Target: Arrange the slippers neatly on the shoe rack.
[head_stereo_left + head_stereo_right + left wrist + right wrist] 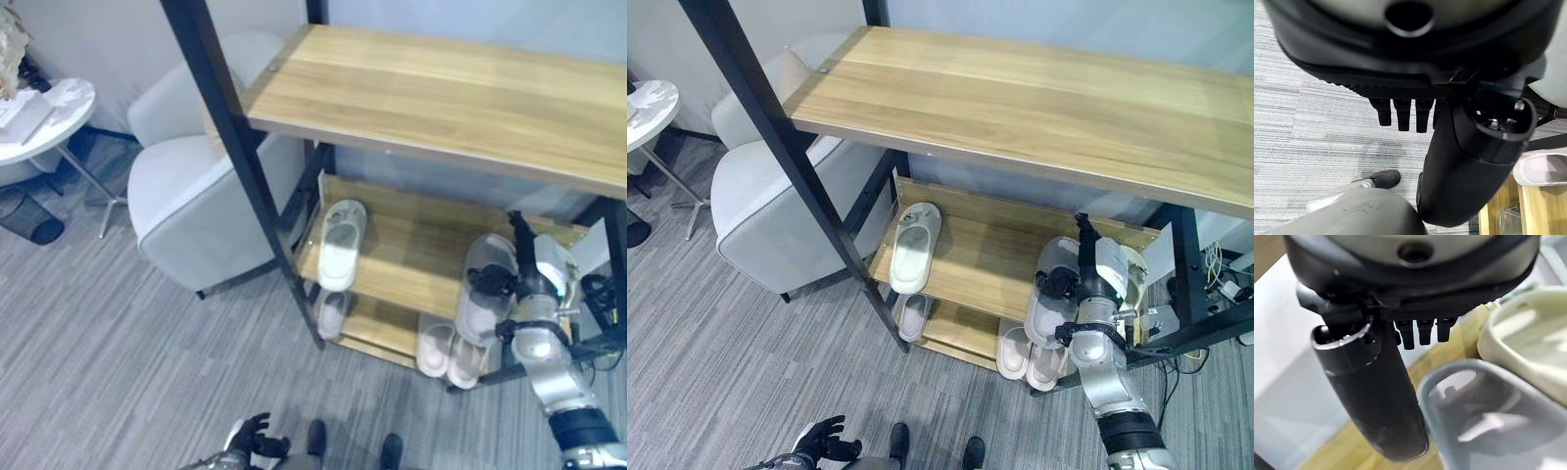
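The shoe rack (441, 98) has a black frame and wooden shelves. On its middle shelf (411, 250) a pale slipper (341, 245) lies at the left. At the right lies a grey-white slipper (485, 304), its heel hanging over the front edge. My right hand (537, 279) is beside that slipper, with relaxed fingers (487, 282) lying across its strap and the thumb pointing away. In the right wrist view the grey slipper (1484, 416) sits by the thumb, with a cream slipper (1528, 333) behind. Low by the floor, my left hand (257, 438) hangs idle and holds nothing.
The bottom shelf holds one slipper (331, 313) at the left and a pair (446, 352) at the right. A light grey armchair (196, 196) stands left of the rack. Beyond it are a round white table (49, 113) and a dark mesh bin (29, 215).
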Motion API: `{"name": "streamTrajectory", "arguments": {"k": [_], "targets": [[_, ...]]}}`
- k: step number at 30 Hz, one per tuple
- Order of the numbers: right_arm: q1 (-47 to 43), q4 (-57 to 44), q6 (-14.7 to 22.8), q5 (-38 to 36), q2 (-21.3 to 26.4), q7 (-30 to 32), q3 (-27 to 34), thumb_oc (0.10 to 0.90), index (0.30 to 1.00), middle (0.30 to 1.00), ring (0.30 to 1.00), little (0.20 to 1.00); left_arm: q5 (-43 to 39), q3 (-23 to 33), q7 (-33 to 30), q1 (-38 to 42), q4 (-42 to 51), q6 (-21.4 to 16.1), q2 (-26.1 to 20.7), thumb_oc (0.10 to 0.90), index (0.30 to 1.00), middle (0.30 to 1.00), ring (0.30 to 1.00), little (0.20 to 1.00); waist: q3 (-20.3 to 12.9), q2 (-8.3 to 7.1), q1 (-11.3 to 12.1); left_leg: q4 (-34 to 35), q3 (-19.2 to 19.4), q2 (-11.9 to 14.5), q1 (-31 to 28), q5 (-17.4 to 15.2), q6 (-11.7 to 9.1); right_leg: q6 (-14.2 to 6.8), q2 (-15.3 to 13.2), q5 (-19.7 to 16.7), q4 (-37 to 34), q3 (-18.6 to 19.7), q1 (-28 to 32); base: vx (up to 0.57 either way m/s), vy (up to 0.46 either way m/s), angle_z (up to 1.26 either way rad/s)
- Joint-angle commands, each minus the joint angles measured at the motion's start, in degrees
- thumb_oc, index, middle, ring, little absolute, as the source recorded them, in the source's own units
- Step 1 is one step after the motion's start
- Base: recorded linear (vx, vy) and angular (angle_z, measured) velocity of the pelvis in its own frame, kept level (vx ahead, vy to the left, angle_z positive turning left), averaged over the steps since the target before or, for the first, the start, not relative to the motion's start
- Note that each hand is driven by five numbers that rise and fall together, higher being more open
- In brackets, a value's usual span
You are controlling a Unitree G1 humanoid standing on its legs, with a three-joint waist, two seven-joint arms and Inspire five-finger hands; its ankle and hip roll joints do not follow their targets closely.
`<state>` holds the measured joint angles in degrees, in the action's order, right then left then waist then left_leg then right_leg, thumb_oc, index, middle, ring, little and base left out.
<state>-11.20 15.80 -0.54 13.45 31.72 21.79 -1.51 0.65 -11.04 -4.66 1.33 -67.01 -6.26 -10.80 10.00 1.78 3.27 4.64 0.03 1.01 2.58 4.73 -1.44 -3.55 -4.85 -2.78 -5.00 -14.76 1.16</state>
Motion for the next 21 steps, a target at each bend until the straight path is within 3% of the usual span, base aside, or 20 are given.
{"name": "streamTrajectory", "arguments": {"k": [1,9,12,21], "targets": [[-3.1,-8.3,5.5,0.2,3.0,2.1,3.2,0.800,0.900,0.900,0.900,0.900,1.5,-3.6,-0.6,-1.4,-8.9,2.2,-0.6,0.800,0.900,0.900,0.900,0.900,-2.7,-1.50,0.4,0.4,4.6,1.3,-3.4,-6.6,-1.4,-3.0,-1.7,6.6,0.0,-0.4,4.3,0.00,0.000,0.00],[-0.2,-15.1,5.5,3.1,5.2,0.5,5.6,0.800,0.900,0.900,0.900,0.900,1.2,-2.4,-0.3,-1.3,-9.0,2.2,-0.8,0.800,0.900,0.900,0.900,0.900,-3.3,-2.44,-0.2,0.4,5.2,1.5,-4.1,-6.9,-1.4,-3.1,-1.7,6.4,0.0,-0.1,4.7,-0.01,0.007,-0.03],[1.9,-16.8,5.3,3.3,7.4,-2.9,6.0,0.800,0.900,0.900,0.900,0.900,1.4,-2.0,0.3,-1.5,-9.1,2.3,-1.0,0.800,0.900,0.900,0.900,0.900,-3.6,-3.03,-0.6,0.4,5.5,1.7,-4.3,-6.9,-1.4,-3.1,-1.5,6.2,0.1,0.1,4.7,-0.02,0.009,-0.03],[4.5,-12.8,2.1,7.0,10.2,-5.6,7.0,0.800,0.900,0.900,0.900,0.900,1.4,-1.7,1.7,-1.2,-9.0,2.8,-1.2,0.800,0.900,0.900,0.900,0.900,-4.1,-4.00,-0.9,0.4,6.0,2.0,-4.8,-7.2,-1.4,-3.1,-1.3,6.0,0.1,0.7,4.7,0.00,0.000,-0.03]]}}
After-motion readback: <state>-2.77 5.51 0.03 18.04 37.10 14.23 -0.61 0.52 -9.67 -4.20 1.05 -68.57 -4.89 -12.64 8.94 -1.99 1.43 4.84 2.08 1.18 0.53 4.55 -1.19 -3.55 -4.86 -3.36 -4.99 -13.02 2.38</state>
